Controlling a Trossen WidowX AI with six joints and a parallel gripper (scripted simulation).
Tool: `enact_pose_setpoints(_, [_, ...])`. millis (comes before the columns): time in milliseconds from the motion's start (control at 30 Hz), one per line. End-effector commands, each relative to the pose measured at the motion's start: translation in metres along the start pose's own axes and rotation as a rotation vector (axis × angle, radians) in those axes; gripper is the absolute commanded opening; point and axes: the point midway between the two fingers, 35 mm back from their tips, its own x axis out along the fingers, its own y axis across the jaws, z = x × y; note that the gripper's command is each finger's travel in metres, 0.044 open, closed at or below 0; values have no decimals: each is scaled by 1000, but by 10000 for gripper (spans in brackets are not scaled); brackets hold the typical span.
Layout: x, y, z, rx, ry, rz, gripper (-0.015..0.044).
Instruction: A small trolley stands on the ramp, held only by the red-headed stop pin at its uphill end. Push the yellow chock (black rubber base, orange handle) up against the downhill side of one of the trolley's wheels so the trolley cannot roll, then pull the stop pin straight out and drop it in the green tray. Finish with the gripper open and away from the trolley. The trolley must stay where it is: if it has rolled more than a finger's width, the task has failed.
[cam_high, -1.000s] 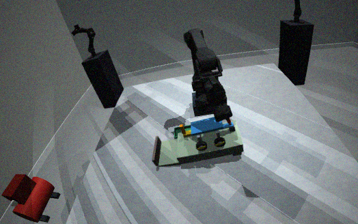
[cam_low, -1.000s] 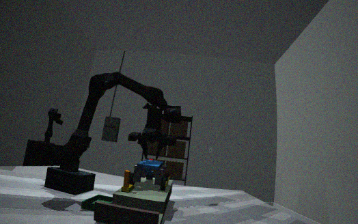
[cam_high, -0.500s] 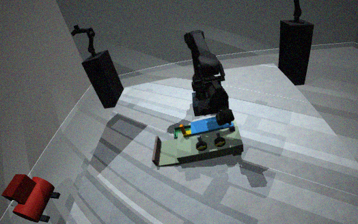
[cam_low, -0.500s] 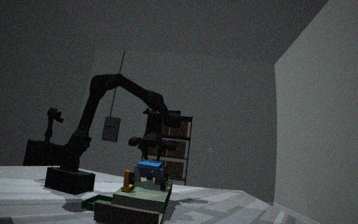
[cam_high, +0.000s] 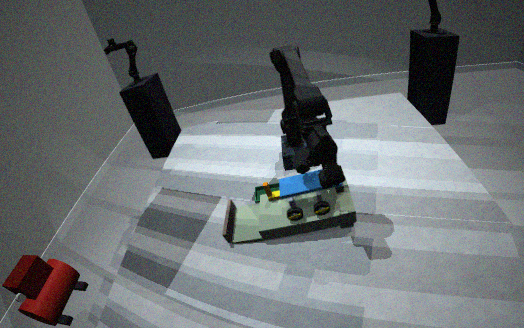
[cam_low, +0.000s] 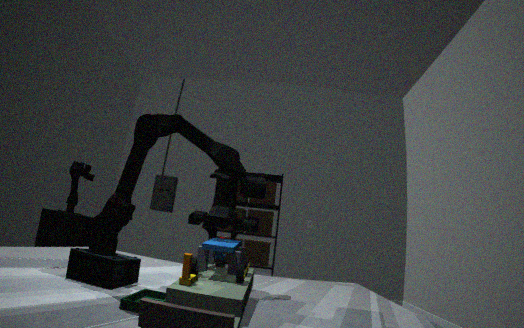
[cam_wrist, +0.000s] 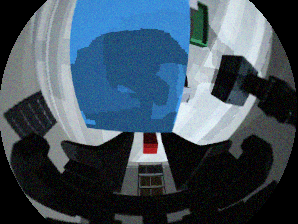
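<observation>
The trolley (cam_high: 300, 185) (cam_low: 218, 244) (cam_wrist: 130, 17), with a blue deck, stands on the pale green ramp (cam_high: 247, 223) (cam_low: 210, 292). The yellow chock (cam_high: 275, 194) (cam_low: 187, 280) with its orange handle upright is on the ramp beside the downhill wheel on the tray side; contact is not clear. My gripper (cam_low: 224, 234) (cam_wrist: 147, 129) points down at the uphill end, partly open. The stop pin's red head (cam_wrist: 150, 148) shows between the fingers, with gaps either side; it is hidden in the top view. The green tray (cam_high: 257, 194) (cam_wrist: 205, 22) lies beside the ramp.
A brown end board (cam_high: 229, 221) (cam_low: 185, 315) closes the ramp's low end. My arm's base (cam_low: 102, 270) stands on the tray side. Two other arms on dark pedestals (cam_high: 150, 115) (cam_high: 432, 75), a red machine (cam_high: 52, 292) and a shelf (cam_low: 260, 205) stand farther away.
</observation>
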Motion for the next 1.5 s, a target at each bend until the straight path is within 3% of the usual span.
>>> enact_pose_setpoints(0, [0,0,0,0,0,0,138])
enact_pose_setpoints(67, [0,0,0,0,0,0,85])
enact_pose_setpoints(400, [0,0,0,0,0,0,0])
enact_pose_setpoints(1467, [-26,-2,-2,6,-2,-3,0])
